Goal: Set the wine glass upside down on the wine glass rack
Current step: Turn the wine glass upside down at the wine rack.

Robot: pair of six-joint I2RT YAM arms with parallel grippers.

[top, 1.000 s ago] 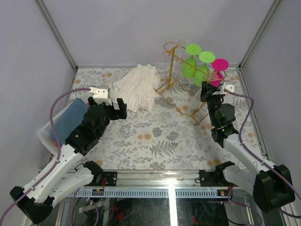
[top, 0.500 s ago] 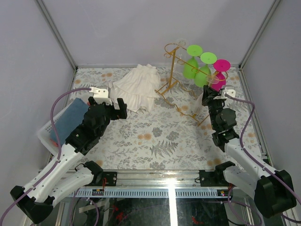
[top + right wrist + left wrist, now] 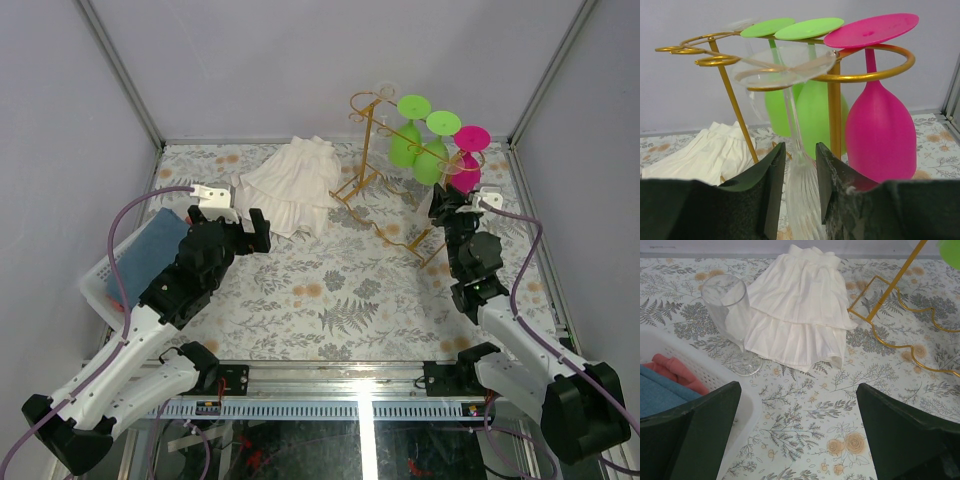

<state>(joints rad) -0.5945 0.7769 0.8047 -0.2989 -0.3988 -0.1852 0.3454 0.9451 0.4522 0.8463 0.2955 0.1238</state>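
Clear wine glass [image 3: 792, 115] hangs upside down on wine glass rack [image 3: 832, 100], foot over gold rails so stem drops between; right gripper [image 3: 800, 155] fingers parted narrowly beside stem, apparently gripping nothing; left gripper [image 3: 797, 410] wide open, empty, parked well apart from rack

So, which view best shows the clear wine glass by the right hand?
Right wrist: the clear wine glass hangs upside down, foot on the gold rack, stem between the right hand's fingers. The top view shows only a faint foot; the left wrist view misses it.
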